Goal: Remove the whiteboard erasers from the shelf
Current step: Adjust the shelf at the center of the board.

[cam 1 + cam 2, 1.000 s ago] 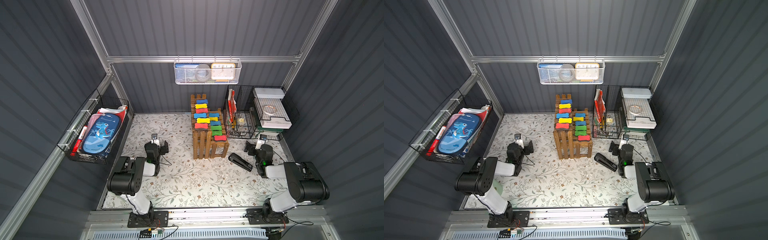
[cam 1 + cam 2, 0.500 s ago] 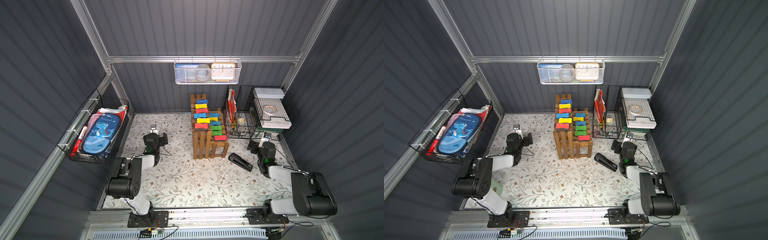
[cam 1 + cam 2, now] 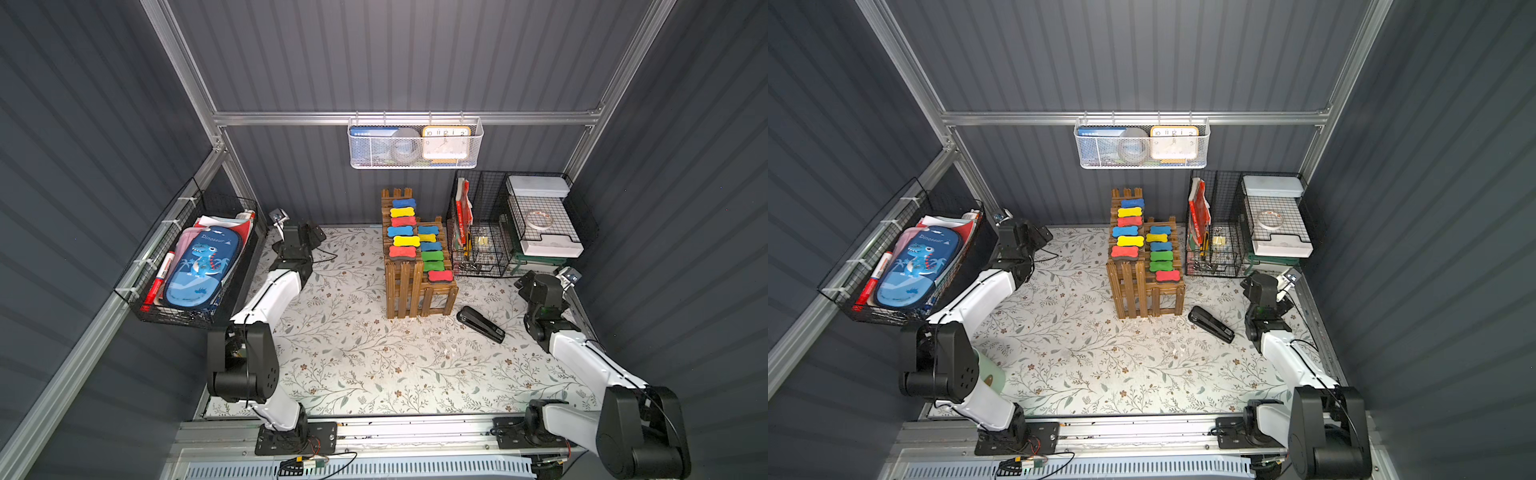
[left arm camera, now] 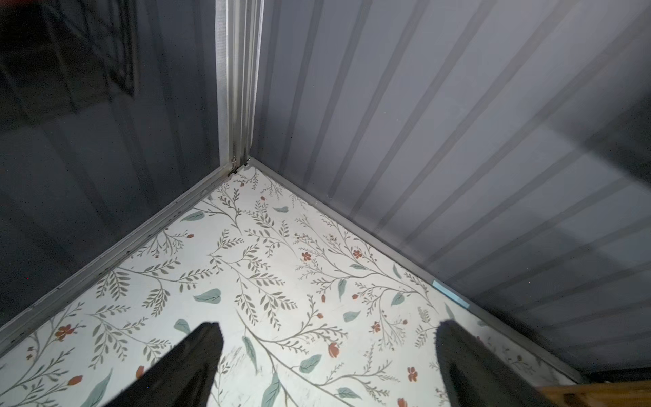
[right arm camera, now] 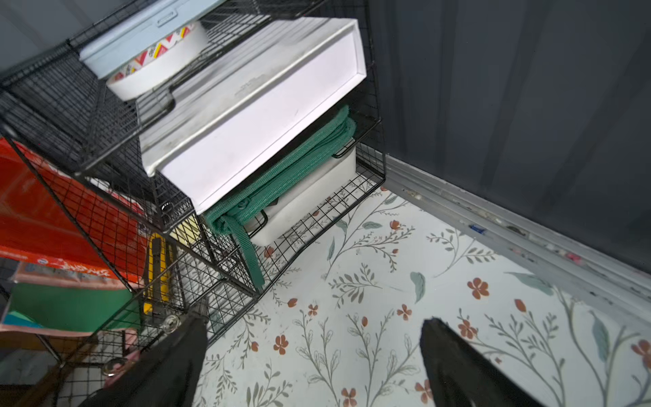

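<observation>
The shelf (image 3: 409, 291) (image 3: 1133, 291), a brown stepped rack of wooden slats, stands at the back centre in both top views. Several whiteboard erasers lie in rows on its two tiers, from a blue one (image 3: 404, 203) at the back to a red one (image 3: 440, 276) (image 3: 1168, 276) at the front. My left gripper (image 3: 311, 233) (image 4: 329, 326) is open and empty, low over the floor, facing the back-left corner, well left of the shelf. My right gripper (image 3: 524, 283) (image 5: 314, 321) is open and empty, facing the wire organiser, right of the shelf.
A black stapler (image 3: 481, 324) lies on the floral floor in front of the shelf's right side. The black wire-grid organiser (image 3: 482, 195) (image 5: 105, 116) stands at the back right. A white mesh basket (image 3: 415, 162) hangs on the back wall; a black basket (image 3: 137, 266) hangs on the left wall.
Both arms have reached away from the front: the left gripper has gone toward the back-left corner, the right toward the wire organiser. Both grippers stay open. The erasers have not moved.
</observation>
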Available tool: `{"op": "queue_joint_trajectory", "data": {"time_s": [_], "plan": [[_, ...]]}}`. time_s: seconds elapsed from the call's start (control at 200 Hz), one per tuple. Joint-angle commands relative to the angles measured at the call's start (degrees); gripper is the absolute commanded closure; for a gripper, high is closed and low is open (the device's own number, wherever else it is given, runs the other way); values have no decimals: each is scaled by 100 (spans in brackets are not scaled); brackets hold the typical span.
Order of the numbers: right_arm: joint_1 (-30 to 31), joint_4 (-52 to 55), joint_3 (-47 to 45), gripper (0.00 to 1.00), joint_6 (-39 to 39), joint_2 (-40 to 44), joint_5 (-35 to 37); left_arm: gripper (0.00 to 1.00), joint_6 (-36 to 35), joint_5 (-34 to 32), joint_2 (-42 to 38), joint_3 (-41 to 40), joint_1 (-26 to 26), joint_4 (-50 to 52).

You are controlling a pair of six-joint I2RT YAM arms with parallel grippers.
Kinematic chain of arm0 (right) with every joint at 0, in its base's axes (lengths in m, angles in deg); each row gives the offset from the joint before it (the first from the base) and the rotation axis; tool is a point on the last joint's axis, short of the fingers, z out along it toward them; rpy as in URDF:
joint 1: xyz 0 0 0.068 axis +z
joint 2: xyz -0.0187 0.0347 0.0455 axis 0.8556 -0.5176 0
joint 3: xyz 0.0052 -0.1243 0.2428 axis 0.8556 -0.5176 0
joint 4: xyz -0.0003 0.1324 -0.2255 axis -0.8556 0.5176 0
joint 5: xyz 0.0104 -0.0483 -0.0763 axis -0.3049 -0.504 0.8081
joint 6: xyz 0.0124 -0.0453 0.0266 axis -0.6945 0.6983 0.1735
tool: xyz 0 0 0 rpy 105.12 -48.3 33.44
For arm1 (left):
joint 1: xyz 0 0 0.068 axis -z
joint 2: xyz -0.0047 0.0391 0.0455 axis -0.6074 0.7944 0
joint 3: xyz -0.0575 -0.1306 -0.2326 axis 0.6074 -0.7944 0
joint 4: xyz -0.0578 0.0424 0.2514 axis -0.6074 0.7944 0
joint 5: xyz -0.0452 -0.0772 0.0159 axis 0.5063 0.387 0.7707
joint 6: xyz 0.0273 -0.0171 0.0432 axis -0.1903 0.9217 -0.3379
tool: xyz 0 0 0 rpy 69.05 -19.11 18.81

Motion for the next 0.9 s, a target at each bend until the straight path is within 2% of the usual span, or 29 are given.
{"op": "queue_joint_trajectory", "data": {"time_s": [0.0,0.07,0.115,0.165,0.255,0.335,0.4,0.44,0.605,0.785,0.895], "plan": [[-28,-243,-282,1,-832,122,-275,1,317,513,19,-33,-18,1003],[-31,-48,-51,1,-532,120,-922,0,581,1097,-211,-326,-18,552],[-17,528,302,1,-362,101,-1381,1,674,1483,-340,-474,-17,273],[-13,1300,732,1,-266,55,-1846,1,671,1600,-444,-486,-11,168],[74,1771,1097,3,-111,-95,-2460,1,742,1905,-489,-148,0,641],[192,1841,1225,10,-15,-222,-3137,1,827,2224,-466,205,17,1151],[364,1887,1321,17,87,-421,-3514,1,856,2642,-560,192,67,1088],[481,1924,1389,22,132,-520,-3607,1,910,2759,-693,76,137,965],[837,1650,1364,54,66,-746,-3748,1,836,2963,-1328,-241,525,694],[1402,1668,1566,59,138,-1180,-3402,1,600,2962,-1763,-315,1027,746],[1579,1639,1716,61,134,-1484,-3222,1,646,3077,-1974,-425,1089,749]]}}
